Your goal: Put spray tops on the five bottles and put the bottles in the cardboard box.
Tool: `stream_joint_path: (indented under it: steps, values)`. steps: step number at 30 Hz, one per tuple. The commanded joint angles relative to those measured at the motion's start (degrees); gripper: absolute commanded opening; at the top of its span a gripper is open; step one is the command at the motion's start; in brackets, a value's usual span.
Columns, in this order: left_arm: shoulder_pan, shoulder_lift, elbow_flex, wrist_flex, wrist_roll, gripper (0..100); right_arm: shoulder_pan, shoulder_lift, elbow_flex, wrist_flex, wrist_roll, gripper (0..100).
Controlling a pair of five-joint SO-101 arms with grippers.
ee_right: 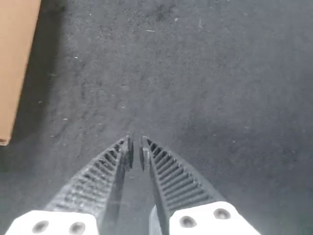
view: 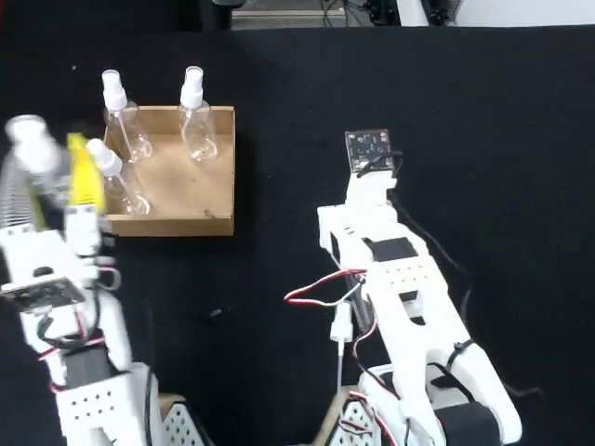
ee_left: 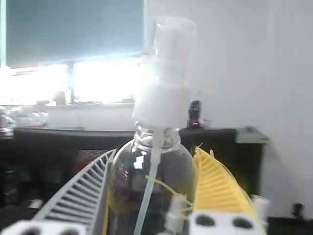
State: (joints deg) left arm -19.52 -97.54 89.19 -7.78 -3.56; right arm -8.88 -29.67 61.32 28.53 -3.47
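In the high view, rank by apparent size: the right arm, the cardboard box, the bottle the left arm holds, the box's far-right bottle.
1. right arm
2. cardboard box
3. Unranked: held bottle and far-right bottle; the held one is raised nearer the camera.

A table draped in black cloth (view: 502,139) carries a shallow open brown cardboard box (view: 177,190) at its far left. Two white robot arm bases (view: 98,413) stand along its near edge.
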Motion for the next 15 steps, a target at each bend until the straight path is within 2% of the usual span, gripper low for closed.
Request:
stream_joint_path:
  steps: [1,4,8,15]
  values:
    - [15.96,-5.54,-2.68,6.95,0.26,3,3.08,-1.98,-2.24,-1.67,0.53,1.1]
    - [21.14,-5.27,1.54,2.46,0.26,3,4.31,-1.8,-2.68,-1.58,0.53,1.1]
    - [23.6,-2.9,8.48,-5.27,0.62,3,4.13,-1.8,-2.68,-1.58,0.53,1.1]
    - [25.19,8.97,3.47,-10.73,0.79,3,4.04,-1.8,-2.68,-1.67,0.53,1.1]
